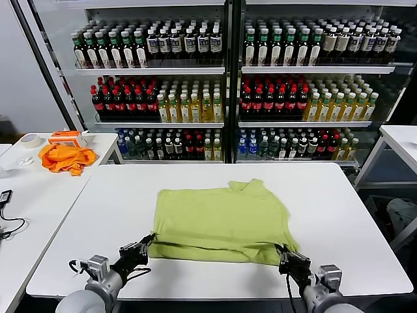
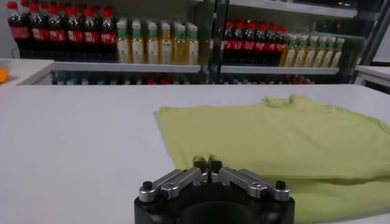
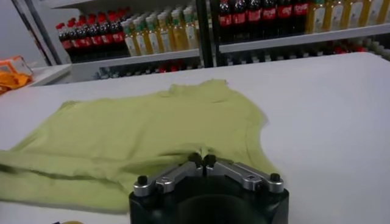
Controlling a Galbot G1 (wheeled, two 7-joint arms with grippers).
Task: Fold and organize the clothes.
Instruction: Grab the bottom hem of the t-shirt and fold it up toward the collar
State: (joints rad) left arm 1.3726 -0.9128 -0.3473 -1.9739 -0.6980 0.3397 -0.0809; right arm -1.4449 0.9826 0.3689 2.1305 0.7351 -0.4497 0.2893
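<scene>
T-shirt, lime green, lies flat on the white table with its near edge pinched at both corners: the left gripper is closed tight on the left corner and the right gripper is closed tight on the right one. I think this is a fold step, so next both claws should open and let go of that edge. Ahead of the claws the table has lots of room, and the orange cloth sits far off to the left on another table.

White tables; glass-door coolers behind, shelves packed with bottles.
</scene>
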